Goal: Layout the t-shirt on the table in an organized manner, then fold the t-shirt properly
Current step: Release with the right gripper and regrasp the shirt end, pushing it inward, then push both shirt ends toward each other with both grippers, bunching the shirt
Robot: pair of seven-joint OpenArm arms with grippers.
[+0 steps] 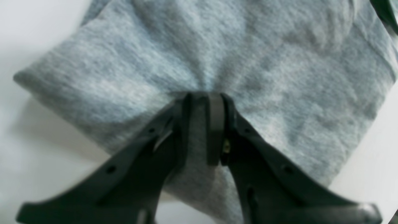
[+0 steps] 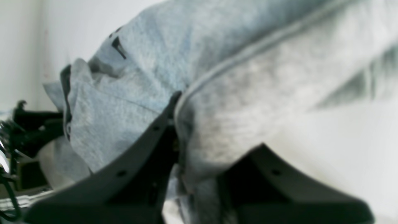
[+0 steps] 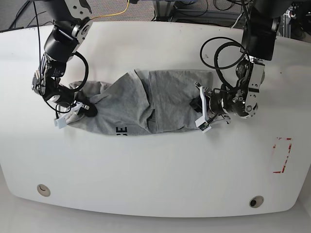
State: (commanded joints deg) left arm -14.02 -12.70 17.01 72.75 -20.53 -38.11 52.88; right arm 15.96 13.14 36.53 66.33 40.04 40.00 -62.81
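The t-shirt point(image 3: 146, 104) lies across the middle of the glossy white table point(image 3: 155, 165), a heather-grey knit stretched sideways into a long, rumpled band, with a vertical fold near its centre and black letters at its lower edge. At the left of the base view, the right gripper point(image 3: 83, 108) pinches the shirt's bunched left end. In the right wrist view its black, curved plastic fingers point(image 2: 155, 130) are clamped around a thick wad of fabric with a ribbed seam running up to the upper right, though blur makes the exact part of the garment hard to name. On the right of the base view, the left gripper point(image 3: 199, 104) grips the shirt's right edge. Its wrist view shows the jaws closed together on the cloth, with creases radiating from the pinch. A red dashed rectangle point(image 3: 282, 155) marks the table at far right.
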